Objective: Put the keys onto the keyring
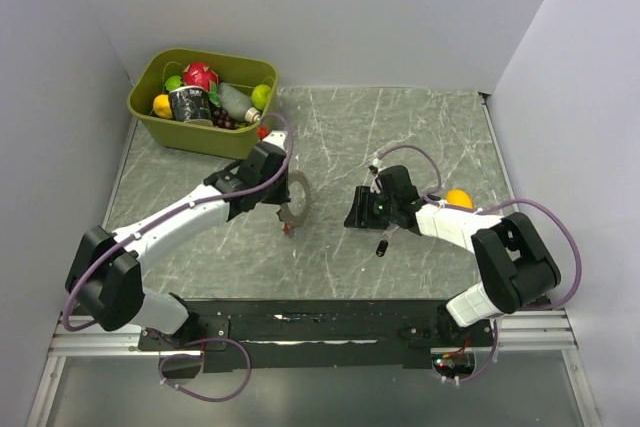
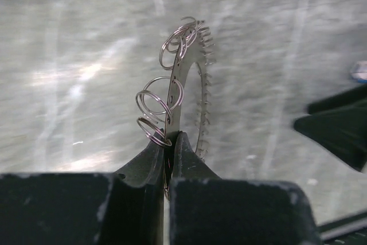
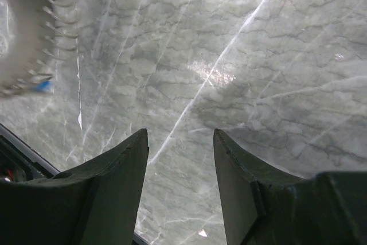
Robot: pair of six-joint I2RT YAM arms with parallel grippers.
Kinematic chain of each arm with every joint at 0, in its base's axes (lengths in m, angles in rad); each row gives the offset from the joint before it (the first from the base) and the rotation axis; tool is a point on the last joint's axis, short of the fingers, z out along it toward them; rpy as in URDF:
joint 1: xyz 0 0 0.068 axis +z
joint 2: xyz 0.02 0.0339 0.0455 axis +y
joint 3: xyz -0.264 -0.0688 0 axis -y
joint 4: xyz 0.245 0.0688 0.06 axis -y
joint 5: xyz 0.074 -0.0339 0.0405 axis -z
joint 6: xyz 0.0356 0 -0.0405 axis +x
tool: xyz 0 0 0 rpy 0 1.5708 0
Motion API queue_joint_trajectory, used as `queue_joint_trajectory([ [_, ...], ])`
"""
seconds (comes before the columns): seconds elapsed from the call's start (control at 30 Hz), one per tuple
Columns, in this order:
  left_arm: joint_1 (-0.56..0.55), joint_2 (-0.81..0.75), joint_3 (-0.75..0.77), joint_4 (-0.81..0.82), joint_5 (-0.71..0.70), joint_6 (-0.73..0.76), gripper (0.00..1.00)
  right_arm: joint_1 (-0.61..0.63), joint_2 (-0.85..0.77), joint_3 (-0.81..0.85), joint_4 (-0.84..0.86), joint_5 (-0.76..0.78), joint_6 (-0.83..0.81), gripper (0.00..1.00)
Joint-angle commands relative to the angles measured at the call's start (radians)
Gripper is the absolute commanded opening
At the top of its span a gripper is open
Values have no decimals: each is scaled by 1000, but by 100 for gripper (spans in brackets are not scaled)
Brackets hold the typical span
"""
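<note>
My left gripper (image 1: 284, 201) is shut on the rim of the keyring (image 1: 298, 197), a flat metal hoop with a toothed edge, held on edge above the table. In the left wrist view the gripper (image 2: 172, 136) pinches the keyring (image 2: 182, 78), which carries several small split rings (image 2: 156, 98). My right gripper (image 1: 356, 213) is open and empty just right of the keyring; its fingers (image 3: 123, 159) frame bare marble. A blue-headed key (image 3: 43, 86) lies by the keyring's toothed edge (image 3: 34, 32). A small black key (image 1: 382, 246) lies near the right gripper.
A green bin (image 1: 160, 122) of toy fruit and a can stands at the back left, with a small red item (image 1: 262, 132) beside it. An orange ball (image 1: 458, 197) sits behind the right arm. Grey walls close in the marble table (image 1: 420, 137) on three sides.
</note>
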Motion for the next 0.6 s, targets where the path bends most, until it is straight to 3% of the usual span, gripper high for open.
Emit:
queue_joint_trajectory([
  [0.0,13,-29,-125,267,204,-121,1,-9,-87,-5,-20,29,-32,57],
  [0.4,18,94,-359,697,394,-357,4,-9,-92,-8,-20,2,-43,57],
  [0.5,18,110,-374,724,419,-358,33,-11,-82,-8,-11,-7,-38,57],
  [0.53,18,115,-373,718,430,-344,58,-9,-81,-8,-8,-13,-37,58],
  [0.57,18,123,-362,705,431,-335,67,-9,-81,-8,-5,-16,-35,58],
])
